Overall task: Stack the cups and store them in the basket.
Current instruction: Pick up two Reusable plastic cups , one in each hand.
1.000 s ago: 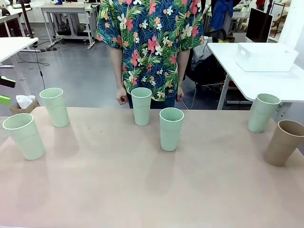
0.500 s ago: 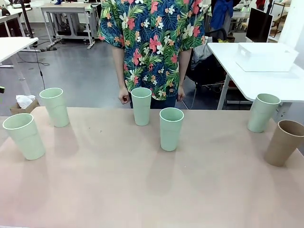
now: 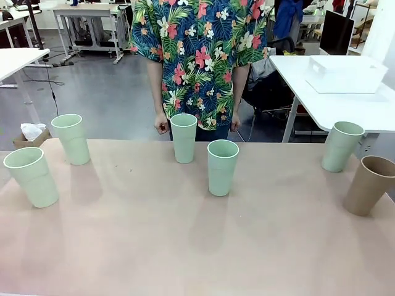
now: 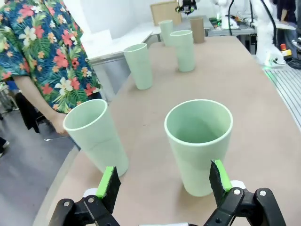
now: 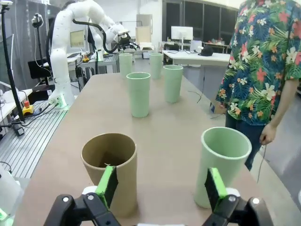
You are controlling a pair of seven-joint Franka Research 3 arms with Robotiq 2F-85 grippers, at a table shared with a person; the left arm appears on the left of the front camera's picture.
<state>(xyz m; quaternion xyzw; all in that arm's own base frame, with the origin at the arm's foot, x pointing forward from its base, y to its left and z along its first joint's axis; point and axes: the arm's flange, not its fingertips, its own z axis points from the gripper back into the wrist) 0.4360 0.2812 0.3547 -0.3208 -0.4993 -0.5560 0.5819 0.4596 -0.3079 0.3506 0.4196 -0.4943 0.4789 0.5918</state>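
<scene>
Several cups stand upright on the tan table (image 3: 154,246). Mint green ones are at the left (image 3: 31,176) (image 3: 71,139), in the middle (image 3: 184,137) (image 3: 222,166) and at the right (image 3: 341,146). A tan brown cup (image 3: 369,185) stands at the right edge. The white basket (image 3: 345,74) sits on a white side table at the back right. My left gripper (image 4: 163,181) is open, low behind a mint cup (image 4: 198,141), with another cup (image 4: 96,136) to its left. My right gripper (image 5: 161,186) is open behind the brown cup (image 5: 110,165) and a mint cup (image 5: 223,165).
A person in a flowered shirt (image 3: 197,55) stands at the table's far edge, hands hanging by the middle cup. The white side table (image 3: 345,105) stands beyond the right corner. Wide bare tabletop lies in front of the cups.
The green tip of my left gripper, at the front view's left edge a second ago, has drawn out of that picture. The person shifted slightly right. The cups have not moved.
</scene>
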